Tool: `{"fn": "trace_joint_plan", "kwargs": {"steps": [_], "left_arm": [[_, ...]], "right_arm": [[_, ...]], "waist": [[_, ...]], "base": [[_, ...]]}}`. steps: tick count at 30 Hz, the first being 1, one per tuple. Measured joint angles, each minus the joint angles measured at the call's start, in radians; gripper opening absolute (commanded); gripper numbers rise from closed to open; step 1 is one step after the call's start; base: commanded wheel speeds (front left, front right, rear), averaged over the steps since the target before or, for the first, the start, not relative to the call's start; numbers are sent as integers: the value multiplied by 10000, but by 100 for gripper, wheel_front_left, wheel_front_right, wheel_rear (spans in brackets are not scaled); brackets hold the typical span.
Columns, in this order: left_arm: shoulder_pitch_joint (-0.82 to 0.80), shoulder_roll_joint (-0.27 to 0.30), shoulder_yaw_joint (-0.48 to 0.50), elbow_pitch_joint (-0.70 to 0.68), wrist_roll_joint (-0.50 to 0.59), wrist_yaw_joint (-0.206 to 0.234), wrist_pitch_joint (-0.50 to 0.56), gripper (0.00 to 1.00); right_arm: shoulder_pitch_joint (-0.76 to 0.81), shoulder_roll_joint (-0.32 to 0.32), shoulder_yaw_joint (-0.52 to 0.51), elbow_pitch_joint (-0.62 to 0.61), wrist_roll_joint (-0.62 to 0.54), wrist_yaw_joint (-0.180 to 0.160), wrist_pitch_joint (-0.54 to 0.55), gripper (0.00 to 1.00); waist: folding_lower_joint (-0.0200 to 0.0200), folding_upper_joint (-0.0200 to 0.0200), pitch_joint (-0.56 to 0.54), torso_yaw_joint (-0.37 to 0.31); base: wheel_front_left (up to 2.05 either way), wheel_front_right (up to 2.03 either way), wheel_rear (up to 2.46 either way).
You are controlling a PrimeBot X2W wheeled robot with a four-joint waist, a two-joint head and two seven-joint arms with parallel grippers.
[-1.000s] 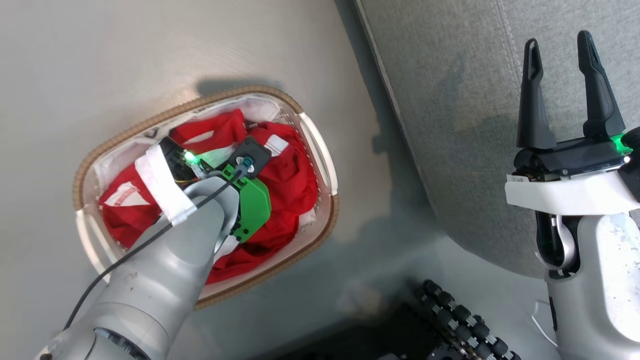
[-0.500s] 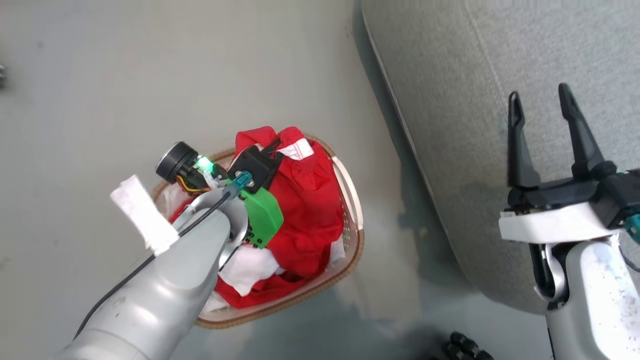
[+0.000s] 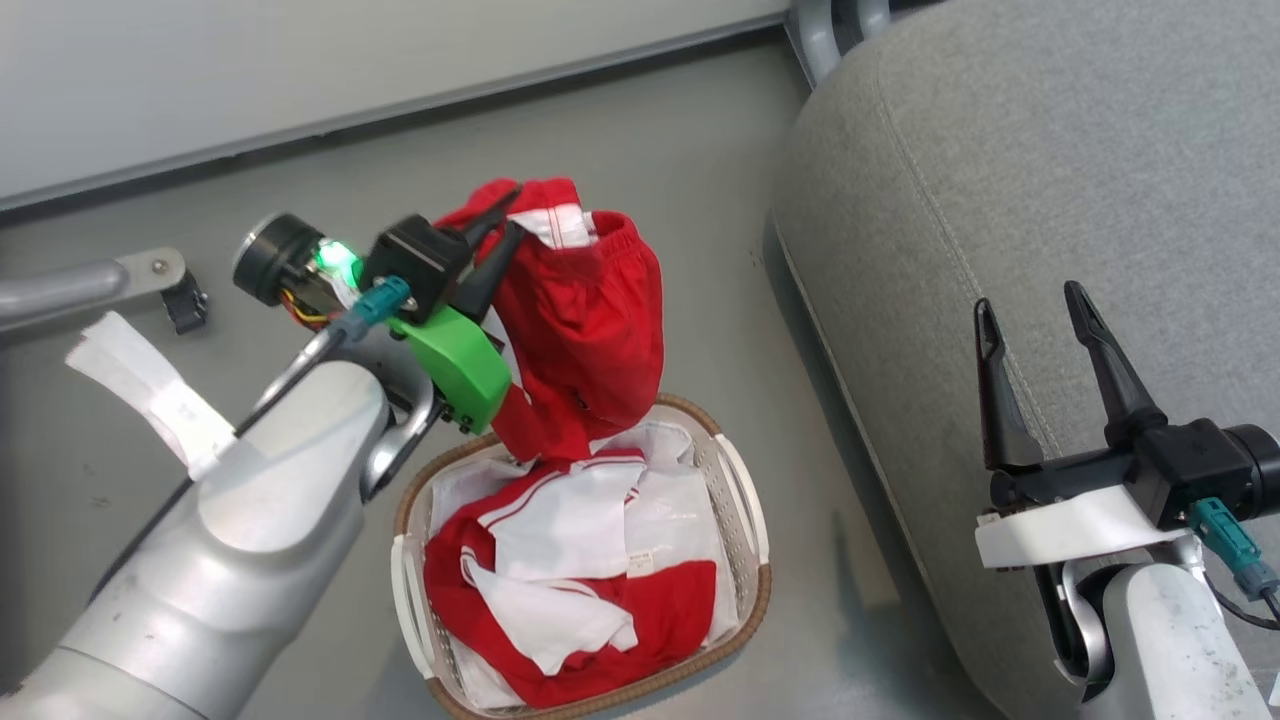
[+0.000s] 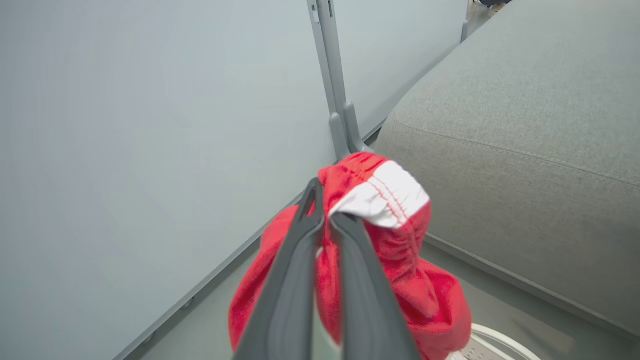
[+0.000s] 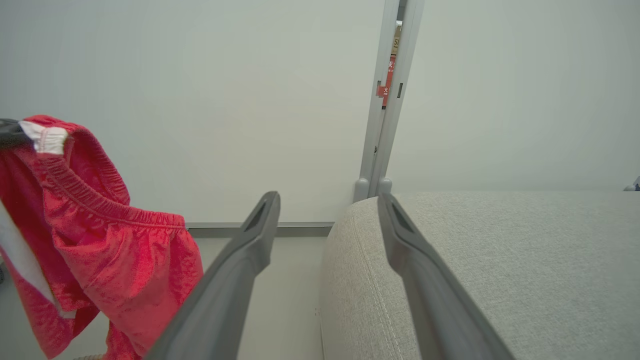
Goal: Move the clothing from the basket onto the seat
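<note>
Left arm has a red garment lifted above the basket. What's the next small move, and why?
Probably hold the left gripper above the basket while the right one comes toward it, keeping the left jaws shut. They pinch the red garment at its waistband, hanging above the basket with its lower end near the rim, and the right gripper is open and empty.

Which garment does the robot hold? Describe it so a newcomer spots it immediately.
Left of the big grey seat, a white basket stands on the floor. Above it hangs a red garment with an elastic waistband, pinched in the shut left gripper. Unlike the red-and-white clothing lying in the basket, it is raised.
</note>
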Motion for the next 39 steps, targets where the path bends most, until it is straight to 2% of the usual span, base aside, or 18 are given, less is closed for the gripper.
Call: {"fn": "trace_joint_plan", "kwargs": {"steps": [11,16,25,29,39], "left_arm": [[-1034,1187,366,-1630,-48,0,857,0],[-1201,1335,456,-1975,-58,0,903,0],[-1174,1281,268,-2383,-84,2,815,0],[-1151,1198,146,-2546,-86,4,894,0],[-1465,596,-98,-2897,-84,249,1488,0]], "right_arm": [[190,-2,497,125,-48,0,0,100],[196,-2,859,180,-79,0,0,100],[-191,-4,1691,823,-596,0,0,100],[-469,-4,2403,1381,-688,0,0,100],[-1359,8,4707,2487,502,0,0,100]], "waist": [[0,0,-1582,250],[0,0,-1892,264],[0,0,-2063,418],[0,0,-2092,535],[0,0,-2120,850]], "base": [[0,0,0],[0,0,0],[0,0,0],[0,0,0],[0,0,0]]}}
